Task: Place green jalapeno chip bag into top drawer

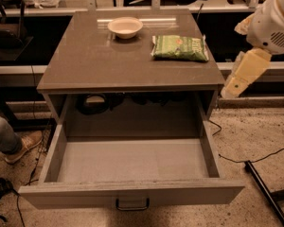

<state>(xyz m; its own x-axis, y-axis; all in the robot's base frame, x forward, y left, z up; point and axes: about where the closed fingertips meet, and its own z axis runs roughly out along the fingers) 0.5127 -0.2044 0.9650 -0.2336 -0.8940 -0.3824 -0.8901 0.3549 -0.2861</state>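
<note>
You have the green jalapeno chip bag (180, 48) lying flat on the counter (109, 65), toward its back right corner. It is light green with white patches and a small red mark on top. Below it, the top drawer (132, 193) stands pulled well out, a wide shallow grey-brown box with a small dark handle (132, 205) at the centre of its front. The gripper (237, 83) hangs beyond the counter's right edge, apart from the bag.

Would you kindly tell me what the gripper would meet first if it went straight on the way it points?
The gripper, right of the cabinet, points down-left. It would probably meet the floor beside the cabinet first, or the cabinet's side; depth is unclear.
</note>
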